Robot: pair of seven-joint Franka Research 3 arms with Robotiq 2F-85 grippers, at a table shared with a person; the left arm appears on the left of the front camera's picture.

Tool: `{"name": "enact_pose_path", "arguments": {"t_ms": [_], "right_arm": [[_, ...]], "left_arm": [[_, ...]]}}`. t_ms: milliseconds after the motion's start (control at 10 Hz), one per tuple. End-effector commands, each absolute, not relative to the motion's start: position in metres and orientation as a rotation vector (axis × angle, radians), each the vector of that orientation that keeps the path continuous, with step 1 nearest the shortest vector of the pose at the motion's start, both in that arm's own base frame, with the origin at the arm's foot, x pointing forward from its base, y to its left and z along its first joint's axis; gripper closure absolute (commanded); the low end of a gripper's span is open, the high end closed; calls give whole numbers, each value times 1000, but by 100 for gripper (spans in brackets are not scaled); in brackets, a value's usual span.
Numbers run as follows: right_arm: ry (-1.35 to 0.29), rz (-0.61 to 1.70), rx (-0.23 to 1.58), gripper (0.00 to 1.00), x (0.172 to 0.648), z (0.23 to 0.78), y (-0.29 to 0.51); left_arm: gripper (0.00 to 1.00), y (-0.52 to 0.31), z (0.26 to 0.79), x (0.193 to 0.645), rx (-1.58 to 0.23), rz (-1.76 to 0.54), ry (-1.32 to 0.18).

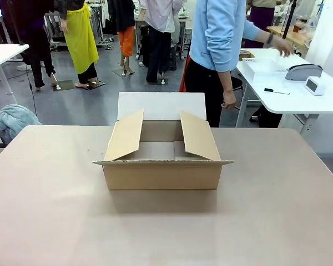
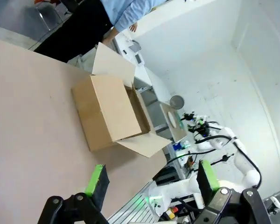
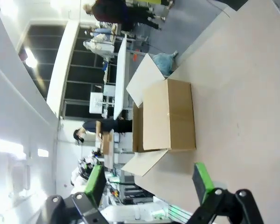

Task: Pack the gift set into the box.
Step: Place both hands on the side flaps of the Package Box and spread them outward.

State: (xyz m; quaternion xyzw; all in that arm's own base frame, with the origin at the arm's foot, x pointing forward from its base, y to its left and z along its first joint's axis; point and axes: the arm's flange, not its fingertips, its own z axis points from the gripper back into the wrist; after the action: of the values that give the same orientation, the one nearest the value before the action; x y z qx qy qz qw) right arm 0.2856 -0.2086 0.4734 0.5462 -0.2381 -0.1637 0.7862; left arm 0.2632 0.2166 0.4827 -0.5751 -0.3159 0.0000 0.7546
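- Cardboard box (image 1: 162,174) at mid-table (image 1: 266,216), front and back flaps open, the two side flaps leaning inward partly over the mouth; bare inside, gift set not yet packed.
- Left gripper (image 2: 151,182) and right gripper (image 3: 147,182): fingers apart, empty, poised above the tabletop, probably giving room.
- Person's hand (image 1: 281,47) stretched to a white side table (image 1: 277,88), likely fetching.

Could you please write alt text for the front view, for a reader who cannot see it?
An open brown cardboard box sits at the middle of a beige table, its side flaps leaning inward and its visible floor bare. Beyond the table's far edge, a person in a light blue top stands turned aside, reaching toward a white side table.
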Motion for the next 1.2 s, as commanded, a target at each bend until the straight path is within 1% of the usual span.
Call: {"name": "enact_pose_path", "arguments": {"t_ms": [0, 200, 300, 400, 500, 600, 700, 800, 900, 1000, 1100], "right_arm": [[-549, -57, 973, 0, 320, 521, -137], [-567, 316, 802, 0, 359, 562, -31], [-571, 482, 786, 0, 375, 569, 14], [-564, 621, 788, 0, 384, 567, 54], [-577, 825, 799, 0, 388, 558, 98], [-599, 1034, 759, 0, 387, 542, 137], [-612, 1094, 725, 0, 385, 527, 159], [-514, 936, 587, 0, 385, 517, 153], [-513, 963, 734, 0, 373, 545, 165], [-513, 963, 734, 0, 373, 545, 165], [-495, 1015, 679, 0, 381, 522, 172]], "left_arm": [[0, 162, 525, 296, -1098, -190, -619], [0, 74, 570, 325, -741, -356, -513], [0, 22, 585, 333, -600, -432, -454], [0, -23, 589, 341, -466, -493, -374], [0, -79, 581, 349, -344, -527, -309], [0, -127, 566, 356, -254, -576, -251], [0, -162, 552, 363, -204, -568, -244], [0, -159, 548, 364, -272, -614, -198], [0, -159, 563, 338, -261, -592, -305], [0, -159, 563, 338, -261, -592, -305], [0, -159, 563, 338, -261, -592, -305]]}}
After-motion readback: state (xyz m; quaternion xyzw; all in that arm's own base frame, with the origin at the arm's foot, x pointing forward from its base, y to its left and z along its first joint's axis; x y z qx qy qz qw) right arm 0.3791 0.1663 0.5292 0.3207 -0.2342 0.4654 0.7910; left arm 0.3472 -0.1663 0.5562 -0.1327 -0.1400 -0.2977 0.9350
